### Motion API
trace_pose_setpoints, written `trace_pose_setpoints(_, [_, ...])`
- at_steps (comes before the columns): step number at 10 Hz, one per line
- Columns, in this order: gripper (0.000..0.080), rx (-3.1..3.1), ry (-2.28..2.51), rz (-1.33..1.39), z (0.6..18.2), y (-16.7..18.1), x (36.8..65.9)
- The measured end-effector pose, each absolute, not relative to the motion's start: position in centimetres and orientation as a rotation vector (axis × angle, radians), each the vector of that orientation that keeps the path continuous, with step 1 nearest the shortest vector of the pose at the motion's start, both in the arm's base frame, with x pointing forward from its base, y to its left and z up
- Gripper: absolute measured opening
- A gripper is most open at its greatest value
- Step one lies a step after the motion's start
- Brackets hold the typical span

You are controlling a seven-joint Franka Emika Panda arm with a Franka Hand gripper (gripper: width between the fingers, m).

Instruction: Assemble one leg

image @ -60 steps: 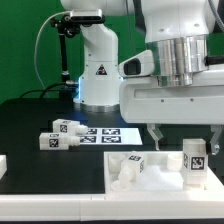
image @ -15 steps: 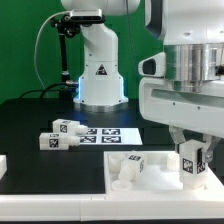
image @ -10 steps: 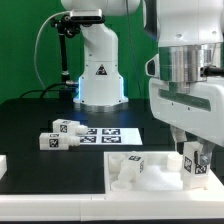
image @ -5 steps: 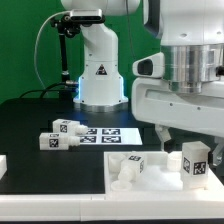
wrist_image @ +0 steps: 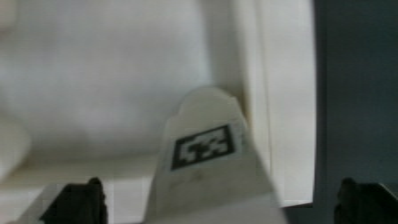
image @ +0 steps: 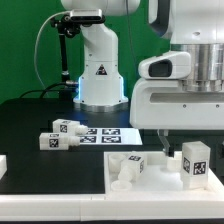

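One leg point(image: 195, 162), a small white post with a black-and-white tag, stands upright on the large white panel point(image: 160, 185) at the exterior view's right. My gripper point(image: 190, 141) hangs just above it. Its jaws are spread wide and touch nothing. In the wrist view the leg point(wrist_image: 210, 150) rises between my two dark fingertips point(wrist_image: 80, 200), with a gap on each side; my gripper point(wrist_image: 217, 205) is open. Another leg point(image: 132, 165) lies on the panel toward the exterior view's left.
Two more tagged legs point(image: 60, 135) lie on the black table at the exterior view's left, beside the marker board point(image: 110, 133). A white part point(image: 3, 165) shows at the left edge. The arm's white base point(image: 98, 75) stands behind.
My gripper was above the upright leg one second ago. It has since come down a little, and the leg stays standing on the panel.
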State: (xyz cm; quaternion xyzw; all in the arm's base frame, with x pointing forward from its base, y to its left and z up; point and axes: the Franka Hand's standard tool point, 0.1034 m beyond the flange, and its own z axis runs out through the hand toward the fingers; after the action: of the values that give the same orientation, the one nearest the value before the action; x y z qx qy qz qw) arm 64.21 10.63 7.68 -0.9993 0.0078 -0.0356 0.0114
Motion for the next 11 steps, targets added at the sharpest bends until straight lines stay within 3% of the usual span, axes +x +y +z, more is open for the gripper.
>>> trace_pose_setpoints(1, [0.0648, -3.117, 0.034, -0.11, 7.64, 10.65, 64.18])
trace_pose_setpoints(2, [0.0554, -3.117, 0.034, -0.11, 7.64, 10.66, 64.18])
trace_pose_setpoints(3, [0.0371, -3.117, 0.035, -0.11, 7.63, 10.63, 64.18])
trace_pose_setpoints(4, [0.0371, -3.116, 0.043, -0.109, 7.63, 10.64, 64.18])
trace_pose_setpoints(5, [0.0285, -3.116, 0.066, -0.109, 7.62, 10.64, 64.18])
trace_pose_setpoints(6, [0.0285, -3.113, 0.123, -0.107, 7.61, 10.66, 64.16])
trace_pose_setpoints(11, [0.0285, -2.807, 1.287, -0.054, 7.38, 10.82, 64.21])
